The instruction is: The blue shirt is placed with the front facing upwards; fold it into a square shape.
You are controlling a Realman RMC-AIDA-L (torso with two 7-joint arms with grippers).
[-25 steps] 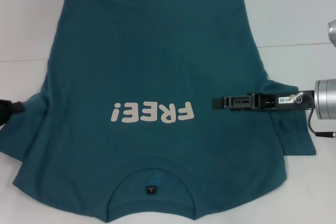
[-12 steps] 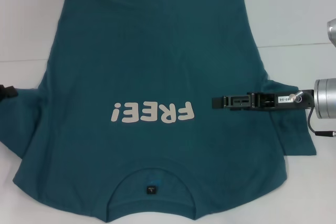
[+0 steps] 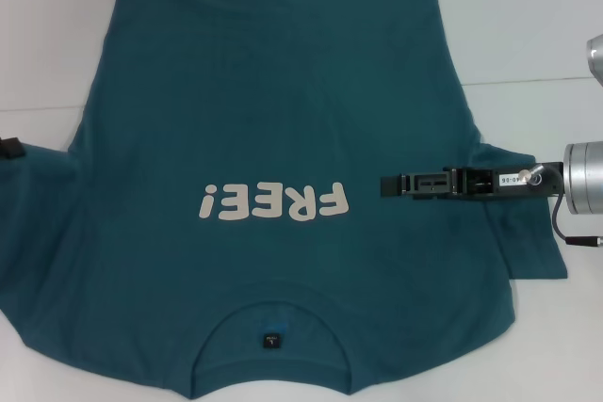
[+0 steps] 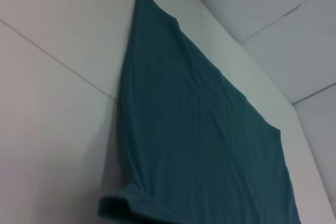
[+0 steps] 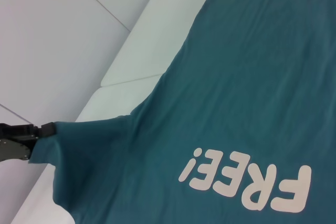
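Blue shirt spread face-up across the white table, print reading upside down from the head view, collar down at six o'clock, hem up at twelve. Right hand held still over the cloth at three o'clock of the print, reaching in from the right sleeve; whether the fingers are open or together can't be judged, nor whether they actually touch the cloth. Left hand way out at nine o'clock, just a sliver at the head view's edge, clamped on the left sleeve's tip and lifting it, best seen from the right wrist camera. Sleeve hem curling over in the left wrist view. Looks like the start of the first fold, nothing folded yet. Key to doing it well: keep the right hand still at three o'clock, lift the sleeve and bring it inward over the body so the chest doesn't drag or ripple, flatten that curled hem, then let go gently. Too much pull risks skewing the whole shirt.
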